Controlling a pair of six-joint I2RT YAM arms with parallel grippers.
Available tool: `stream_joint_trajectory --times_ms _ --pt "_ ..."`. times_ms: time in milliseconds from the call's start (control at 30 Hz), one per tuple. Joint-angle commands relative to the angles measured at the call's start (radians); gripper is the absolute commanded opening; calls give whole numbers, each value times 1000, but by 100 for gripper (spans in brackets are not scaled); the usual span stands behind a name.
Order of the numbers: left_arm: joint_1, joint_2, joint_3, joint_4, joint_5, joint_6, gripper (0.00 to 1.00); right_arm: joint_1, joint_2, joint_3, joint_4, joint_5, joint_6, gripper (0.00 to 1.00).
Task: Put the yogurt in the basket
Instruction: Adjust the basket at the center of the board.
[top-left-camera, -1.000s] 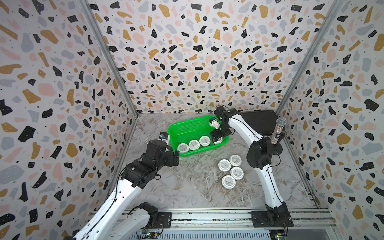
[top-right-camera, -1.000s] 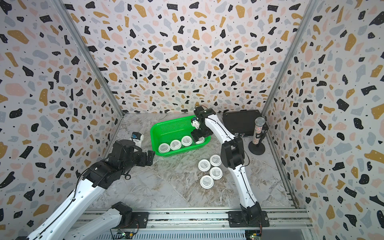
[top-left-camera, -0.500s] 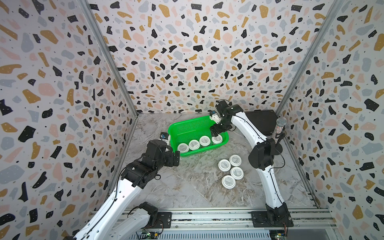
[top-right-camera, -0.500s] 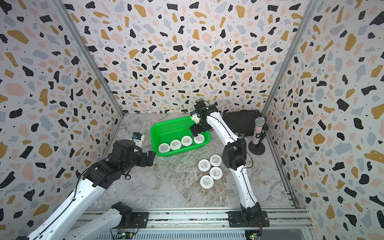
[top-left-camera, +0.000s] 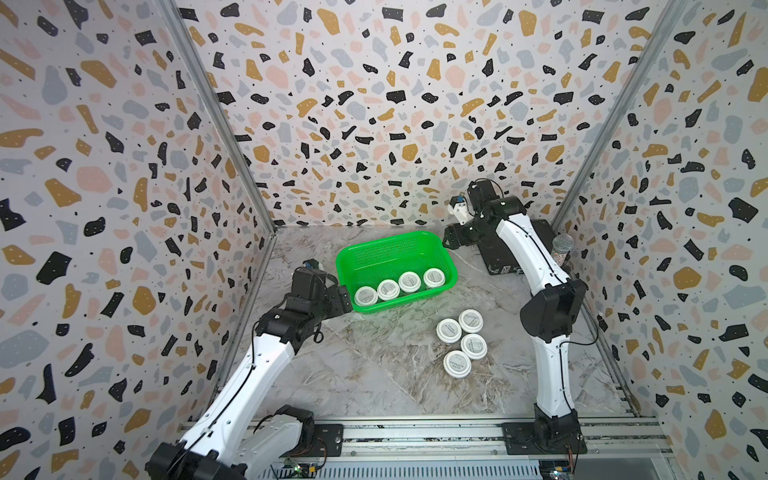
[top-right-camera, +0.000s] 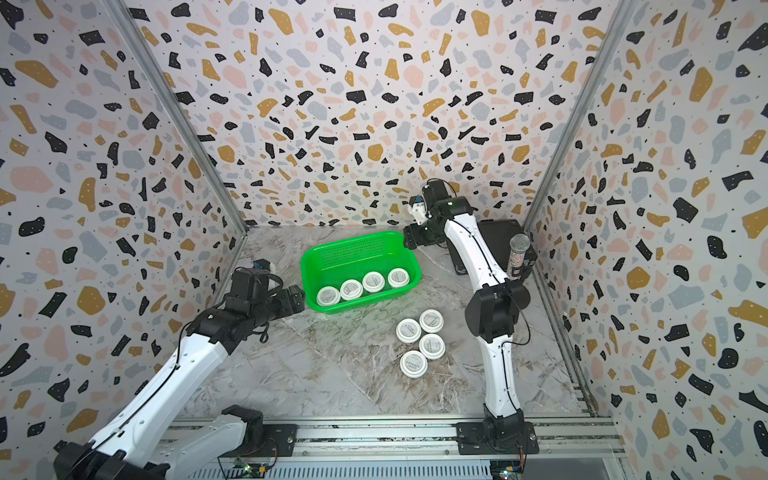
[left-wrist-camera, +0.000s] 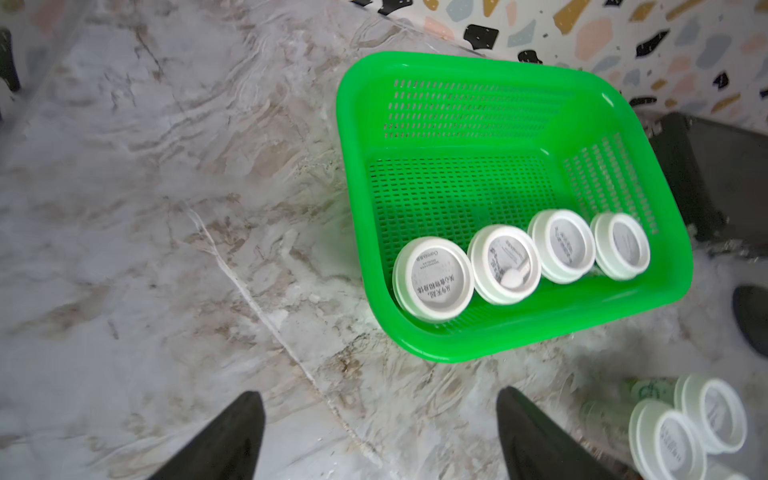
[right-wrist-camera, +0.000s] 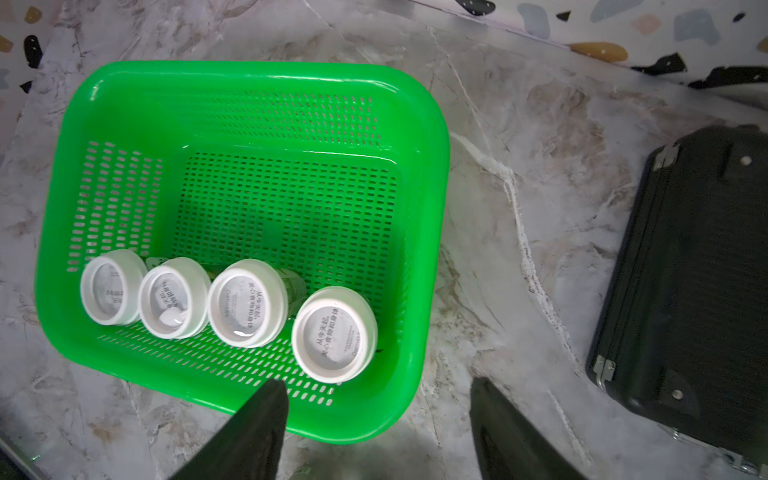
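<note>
Right end effector (right-wrist-camera: 374, 390) is empty, fingers apart. It hangs above the basket (right-wrist-camera: 249, 68) at the corner on the black case (right-wrist-camera: 685, 270) side. In my wrist view one fingertip lines up with the basket wall and the other with bare surface (right-wrist-camera: 519, 208). Left end effector (left-wrist-camera: 379, 397) is also spread and holding nothing, raised beside the opposite end of the basket. Four yogurt cups (top-left-camera: 409, 281) are inside the basket, upright, in a row along the wall nearest my bases, packed side by side. The other four cups (top-left-camera: 457, 363) sit on the surface in a tight cluster near the basket on my right arm's side, some apparently touching. I judge the job about half done, with both grippers next closing on the basket's ends to shift it. My read on handling: the cups are light, with thin clear sides that probably flex or dent under a hard squeeze, and smooth plastic that could slip. The white lid overhangs the body, so I'd grip across the sides just under that lip, from above, with moderate force. After shifting the basket, I'd start with an outer cup, where both fingers have free space. Main risk is nudging or tipping a neighbour on the way in.
</note>
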Motion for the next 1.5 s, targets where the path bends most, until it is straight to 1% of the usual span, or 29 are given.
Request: stream_joint_trajectory --times_ms 0,167,200,333,433,500,600,633,700,800,867,933,1033,1200,1467 --pt "64 79 -20 189 110 -121 79 -15 31 -15 -8 -64 8 72" --pt "132 255 -17 319 264 -165 64 -39 86 -15 -6 -75 6 67" --pt "134 276 -17 320 268 -170 61 -40 95 -14 -7 -86 0 66" --pt "136 305 -42 413 253 -182 57 -41 127 -16 -5 -118 -6 59" --pt "136 349 -40 440 255 -185 50 -41 144 -15 -1 -135 1 55" --pt "136 392 -35 458 272 -186 44 -41 149 -16 -1 -133 4 52" --pt "136 431 -41 469 257 -191 38 -41 153 -15 0 -143 8 47" --pt "136 437 -43 467 244 -192 38 -41 154 -16 0 -148 8 45" --pt "136 453 -46 483 248 -188 37 -41 157 -17 -1 -155 9 40" --pt "136 470 -51 515 276 -186 32 -41 160 -22 -1 -180 10 30" --pt "134 470 -53 517 284 -188 29 -41 157 -31 -1 -184 12 28" --pt "134 462 -64 528 292 -195 25 -41 151 -46 0 -180 14 27" --pt "133 441 -77 521 305 -198 24 -41 132 -87 5 -182 10 27" --pt "120 388 -104 481 327 -196 23 -41 70 -187 42 -191 12 26" --pt "107 231 -231 412 282 -201 24 -36 -35 -363 113 -217 12 26"
